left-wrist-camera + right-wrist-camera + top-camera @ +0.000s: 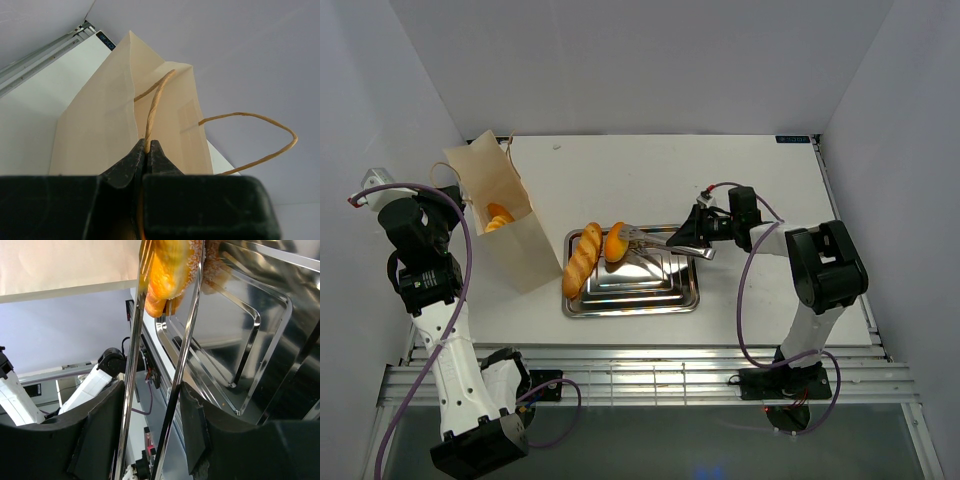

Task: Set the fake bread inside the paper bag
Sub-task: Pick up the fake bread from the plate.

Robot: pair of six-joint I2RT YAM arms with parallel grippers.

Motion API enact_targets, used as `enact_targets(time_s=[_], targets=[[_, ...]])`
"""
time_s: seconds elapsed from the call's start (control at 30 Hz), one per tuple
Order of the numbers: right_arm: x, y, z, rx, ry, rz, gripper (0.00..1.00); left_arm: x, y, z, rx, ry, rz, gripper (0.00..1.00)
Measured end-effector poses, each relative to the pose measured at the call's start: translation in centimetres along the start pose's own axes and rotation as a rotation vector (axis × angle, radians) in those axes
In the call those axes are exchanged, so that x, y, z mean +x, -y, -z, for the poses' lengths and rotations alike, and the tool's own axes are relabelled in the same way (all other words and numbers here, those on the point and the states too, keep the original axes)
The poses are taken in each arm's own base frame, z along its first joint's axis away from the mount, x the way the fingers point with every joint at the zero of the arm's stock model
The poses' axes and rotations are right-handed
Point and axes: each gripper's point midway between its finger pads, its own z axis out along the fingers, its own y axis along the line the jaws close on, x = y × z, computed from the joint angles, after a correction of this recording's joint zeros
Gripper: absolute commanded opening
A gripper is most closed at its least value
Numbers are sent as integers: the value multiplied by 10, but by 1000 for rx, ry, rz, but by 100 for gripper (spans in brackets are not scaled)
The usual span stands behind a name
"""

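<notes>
The paper bag (510, 235) stands at the left of the table with an orange loaf (499, 215) inside. My left gripper (453, 208) is shut on one cord handle (155, 102) of the bag (100, 130); in the left wrist view the gripper (146, 145) pinches the cord. My right gripper (703, 226) is part open around the metal tongs (665, 243). The tongs (182, 350) are open around an oval roll (616, 243) on the steel tray's left part; the roll also shows in the right wrist view (167, 270). A long baguette (583, 260) lies across the tray's left rim.
The steel tray (650, 298) sits mid-table, right of the bag, and also shows in the right wrist view (260, 320). The bag's second handle (260, 135) hangs free. White walls enclose the table on the left, right and back.
</notes>
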Motion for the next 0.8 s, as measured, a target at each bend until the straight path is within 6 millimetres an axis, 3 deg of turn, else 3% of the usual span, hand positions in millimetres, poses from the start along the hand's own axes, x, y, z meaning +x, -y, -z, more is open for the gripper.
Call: enact_targets(time_s=[0.37,0.57,0.8], targets=[[0,9,-3,14,-13,-12,52,0,0,0,0,0,0,0],[0,7,-6,2,-20,-8,37,0,0,0,0,0,0,0],[-3,0,-7,-25,-19,-5,12,0,0,0,0,0,0,0]])
